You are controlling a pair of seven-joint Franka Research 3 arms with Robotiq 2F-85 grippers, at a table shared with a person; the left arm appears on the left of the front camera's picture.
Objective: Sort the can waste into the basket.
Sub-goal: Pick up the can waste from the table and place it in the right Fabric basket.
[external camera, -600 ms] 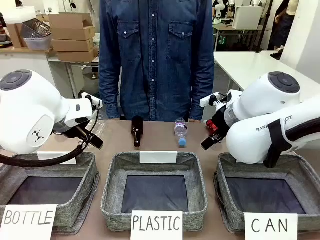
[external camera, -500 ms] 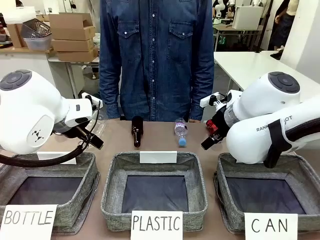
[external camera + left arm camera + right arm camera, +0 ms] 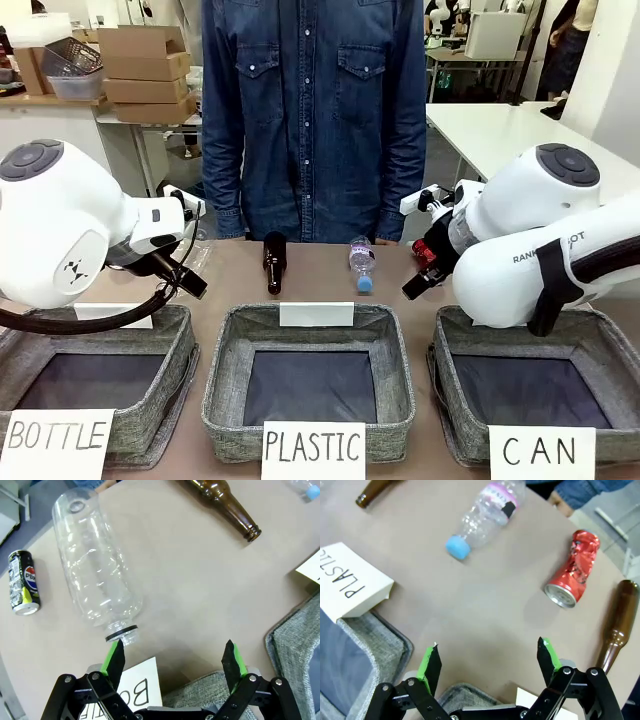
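Note:
The red can [image 3: 572, 570], dented with silver ends, lies on its side on the brown table, ahead and to the right of my right gripper [image 3: 487, 660]. That gripper is open and holds nothing, hovering over the far rim of the grey CAN basket [image 3: 452, 400]. In the front view the red can [image 3: 425, 252] shows just behind the right gripper [image 3: 412, 288]. The black can [image 3: 21, 582] with green-yellow print lies at the far left of the left wrist view. My left gripper [image 3: 172, 657] hangs open and empty, well apart from it, above the table.
A large clear plastic bottle [image 3: 97, 565] lies just beyond the left fingers. Brown glass bottles [image 3: 222, 505] [image 3: 615, 625] and a small blue-capped plastic bottle [image 3: 485, 515] lie on the table. PLASTIC bin [image 3: 225, 400] and BOTTLE bin [image 3: 150, 420] stand alongside. A person [image 3: 310, 120] stands opposite.

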